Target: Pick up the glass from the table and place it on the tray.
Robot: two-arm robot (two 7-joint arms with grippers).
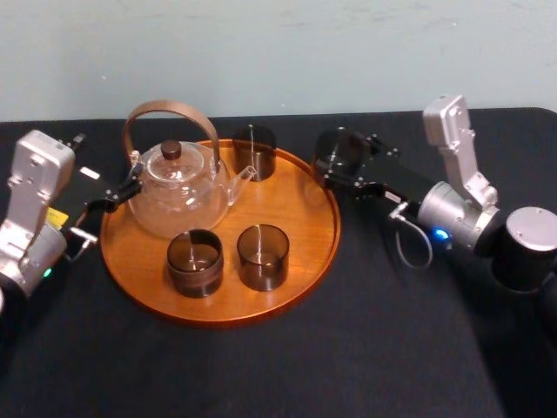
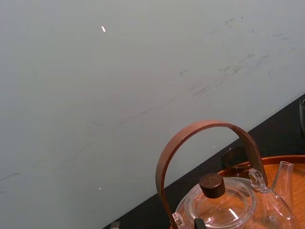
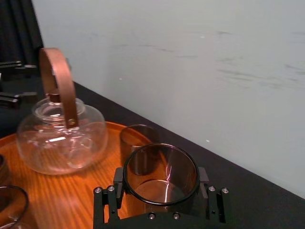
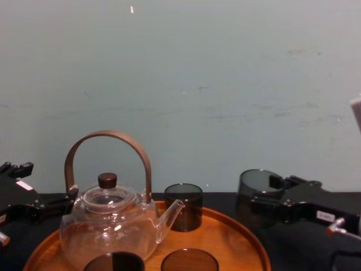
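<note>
A black counter (image 1: 278,374) spans the scene beneath a pale wall (image 4: 180,84), with a round orange-brown tray (image 1: 300,218) with a low rim set at its middle.

The right arm (image 1: 452,213) reaches in from the right. Its silver joints are folded near the counter's edge and its black forearm is stretched level toward the tray's right rear rim. The right end effector (image 1: 336,164) is clamped on a dark smoked glass (image 3: 161,186), gripping it on either side. The glass is upright, mouth up, and the wrist view looks down to its bare bottom. In the head view it sits just beside the tray's rim, on the outside. Whether its base touches the counter cannot be told.

The left arm (image 1: 30,218) is at the tray's left side, with the left end effector (image 1: 122,193) close to the teapot's body. It is wide open.

The tray carries a clear teapot (image 1: 178,198) at its left rear. The teapot has an arched brown handle (image 1: 165,109) and a dark lid knob (image 1: 171,149), and its spout points right. The rear glass (image 1: 254,151) stands by the spout. Toward the tray's front, the front-left glass (image 1: 195,261) and the front-right glass (image 1: 263,256) stand side by side, near each other but apart. All three are dark and upright.
</note>
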